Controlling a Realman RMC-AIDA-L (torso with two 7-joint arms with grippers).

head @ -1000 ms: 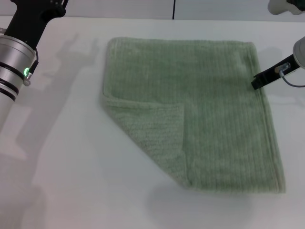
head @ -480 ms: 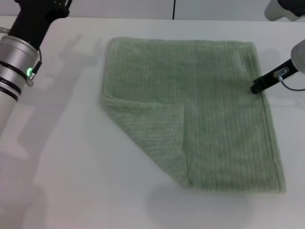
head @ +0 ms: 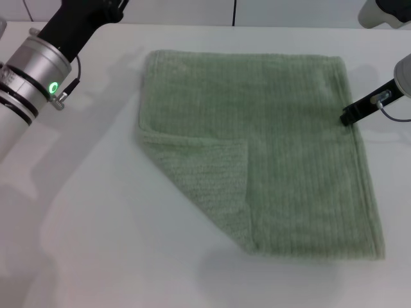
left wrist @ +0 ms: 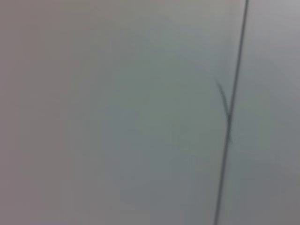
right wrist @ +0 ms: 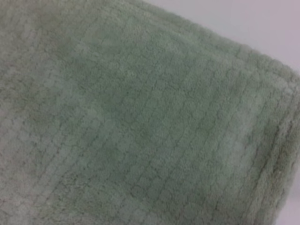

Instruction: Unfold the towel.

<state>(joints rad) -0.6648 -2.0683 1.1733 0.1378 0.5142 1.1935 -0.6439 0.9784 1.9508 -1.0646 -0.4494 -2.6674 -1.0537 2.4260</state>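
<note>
The pale green towel [head: 276, 141] lies flat on the white table [head: 83, 212]. Its near-left corner [head: 205, 170] is folded over onto the cloth as a triangle. My right gripper [head: 350, 115] shows as a black tip at the towel's right hem, near the far right corner. The right wrist view is filled by the towel's ribbed cloth [right wrist: 131, 122] and a hemmed edge [right wrist: 276, 140]. My left arm [head: 45, 64] reaches across the far left of the table, its gripper out of view. The left wrist view shows only a blank pale surface with a thin dark line [left wrist: 229, 117].
The table's far edge [head: 192, 25] meets a pale wall with a dark vertical seam [head: 234, 11]. A white rounded part [head: 382, 13] sits at the far right corner. Bare table lies left of and in front of the towel.
My left arm has swung rightward and farther back at the top left. The right gripper's tip has shifted slightly along the towel's right hem. The towel has not moved.
</note>
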